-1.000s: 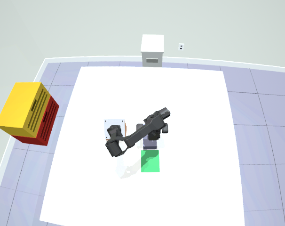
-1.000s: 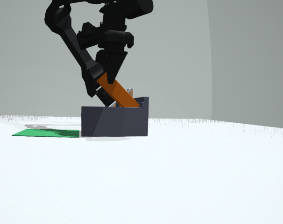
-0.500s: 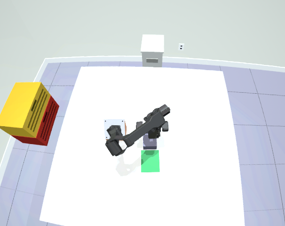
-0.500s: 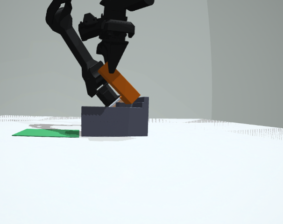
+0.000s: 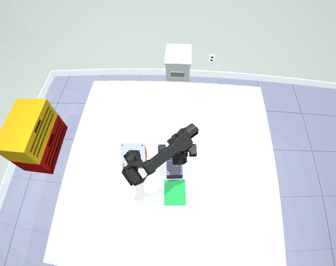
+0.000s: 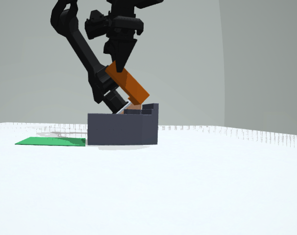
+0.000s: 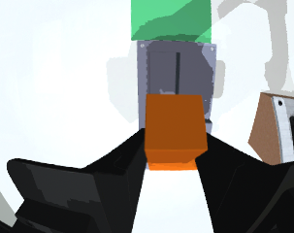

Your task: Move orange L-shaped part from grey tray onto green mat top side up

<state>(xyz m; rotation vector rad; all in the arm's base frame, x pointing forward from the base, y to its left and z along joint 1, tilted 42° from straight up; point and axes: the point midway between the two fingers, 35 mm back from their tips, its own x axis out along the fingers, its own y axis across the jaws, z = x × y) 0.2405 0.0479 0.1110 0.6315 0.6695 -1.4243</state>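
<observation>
The orange part (image 6: 135, 87) (image 7: 176, 118) is held tilted steeply, its pinched end high and its other end low. In the exterior view its low end is just above the tray's rim level, clear of the pocket. My gripper (image 6: 119, 70) (image 7: 170, 135) is shut on its raised end, with a finger on each side. The grey tray (image 5: 174, 177) (image 6: 113, 129) (image 7: 143, 87) stands under it, its pocket partly hidden by the part in the wrist view. The green mat (image 5: 173, 198) (image 6: 47, 141) (image 7: 153, 16) lies flat beside the tray. The arm hides the part in the top view.
The arm's base stands on a brown block (image 6: 136, 107) (image 7: 264, 133) with a white top plate (image 5: 124, 149), to one side of the tray. The tray has a higher wall (image 6: 155, 111) at the end away from the mat. Yellow (image 5: 21, 123) and red crates stand beyond the table's left edge.
</observation>
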